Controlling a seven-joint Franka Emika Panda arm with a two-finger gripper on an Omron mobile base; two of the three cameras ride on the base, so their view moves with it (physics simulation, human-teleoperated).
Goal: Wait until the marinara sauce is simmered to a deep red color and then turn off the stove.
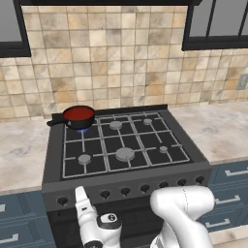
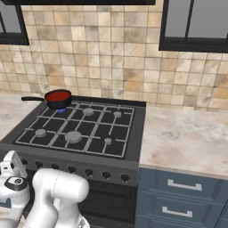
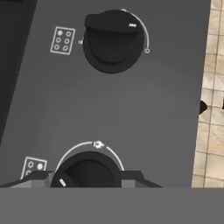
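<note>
Saucepan: small black long-handled saucepan (image 1: 77, 117) at upper left of the left base view, on the rear-left grate of the large black gas stove (image 1: 123, 145); handle points toward the frame's left edge.
Contents: smooth deep red marinara sauce (image 1: 78, 114) fills the pan as a round disc; same disc in the right base view (image 2: 58, 96), upper left. Colour reads dark red, so my judgement is the wait is over.
Flame: a little blue shows under the pan, so the burner looks lit.
Front knobs: row of small dark knobs along the stove's front panel, lower centre of both base views.
Gripper: two-finger gripper (image 3: 89, 181) at bottom centre of the hand view, fingers closed on the round black knob (image 3: 87, 170) between them, one finger on each side. White tick on that knob sits to lower left.
Second knob: another round black knob (image 3: 113, 41) at upper centre of the hand view, untouched, well apart from the fingers.
Risk 1: fingers slipping round the knob without turning it, because the hold is on a smooth round edge; flame would stay on.
Risk 2: partial turn, stopping short of off; sauce keeps cooking and may scorch.
Risk 3: wrong knob; I cannot confirm from the small burner diagram (image 3: 34, 166) that this knob serves the pan's burner.
</note>
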